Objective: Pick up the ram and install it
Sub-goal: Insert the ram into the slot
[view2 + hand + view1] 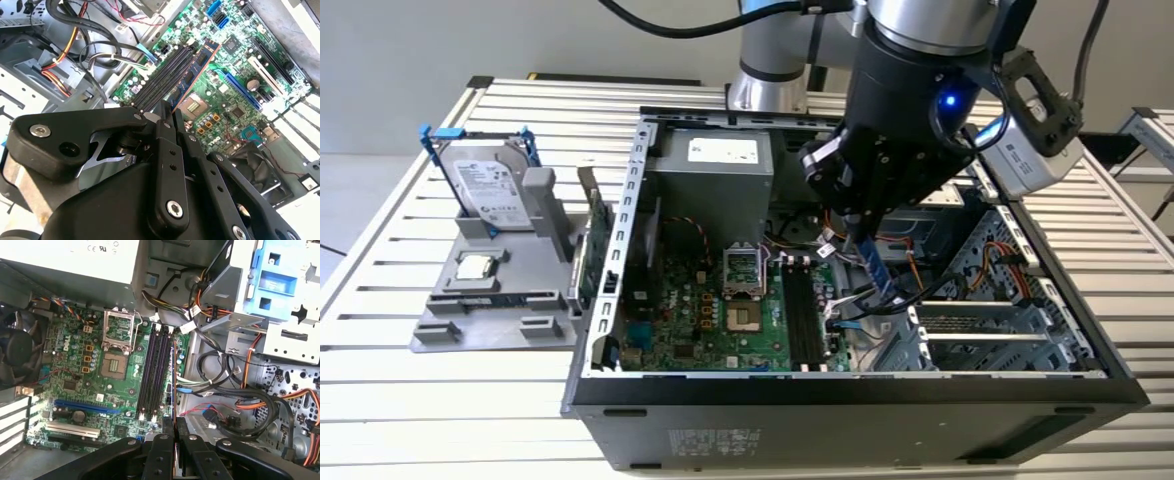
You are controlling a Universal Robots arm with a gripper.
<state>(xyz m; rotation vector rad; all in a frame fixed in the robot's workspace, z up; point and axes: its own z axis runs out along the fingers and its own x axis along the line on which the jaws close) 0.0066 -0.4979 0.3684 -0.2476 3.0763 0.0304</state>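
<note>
Claw (169, 116) pinches the ram (192, 75) edge-on above the motherboard's black slots (162, 77).

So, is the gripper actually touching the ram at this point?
Touching. In the second wrist view the ram runs out from between the fingertips of the gripper, which are closed against its near end with no gap showing.

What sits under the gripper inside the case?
The ram, pinched edge-on in the gripper's fingers, over the black memory slots. The fingers cover the ram's near end; whether it touches a slot cannot be told.
</note>
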